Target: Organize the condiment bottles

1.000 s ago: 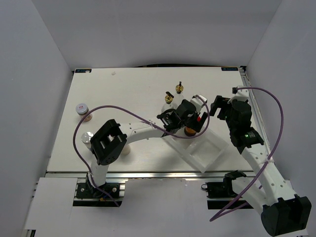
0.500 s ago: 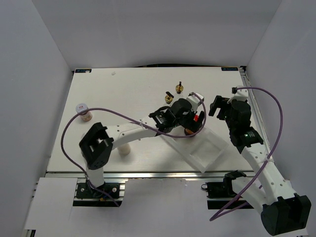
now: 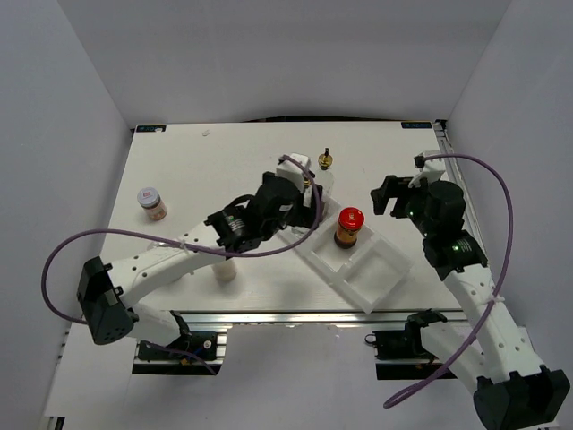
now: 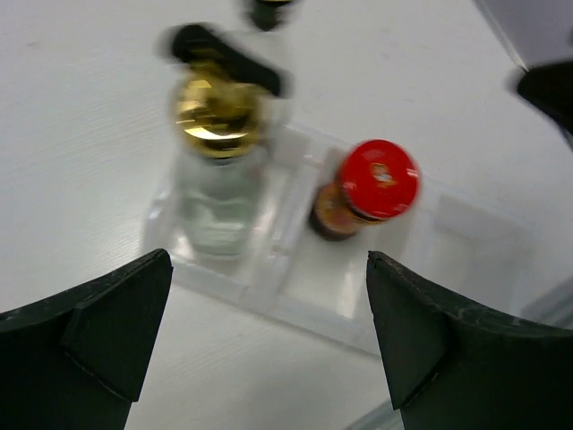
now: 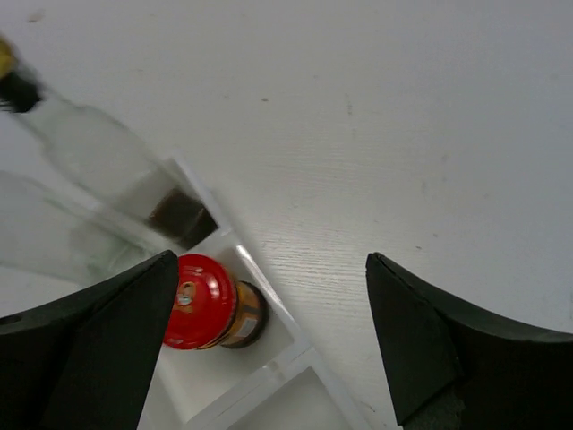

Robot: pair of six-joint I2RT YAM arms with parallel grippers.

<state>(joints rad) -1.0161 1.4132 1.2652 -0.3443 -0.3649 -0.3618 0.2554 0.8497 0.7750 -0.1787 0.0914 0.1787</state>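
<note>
Both grippers, left [image 4: 267, 269] and right [image 5: 269, 264], are seen spread open, with nothing held. One red-lidded jar [image 4: 367, 188] is set in the middle of the tray's [image 4: 466, 237] three compartments. One gold-spouted bottle [image 4: 215, 152] is stood in the end compartment, and a second [image 3: 326, 162] beside it.

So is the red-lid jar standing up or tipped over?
Standing up. The red-lidded jar rests on its base in the middle compartment of the tray, with its red lid on top.
</note>
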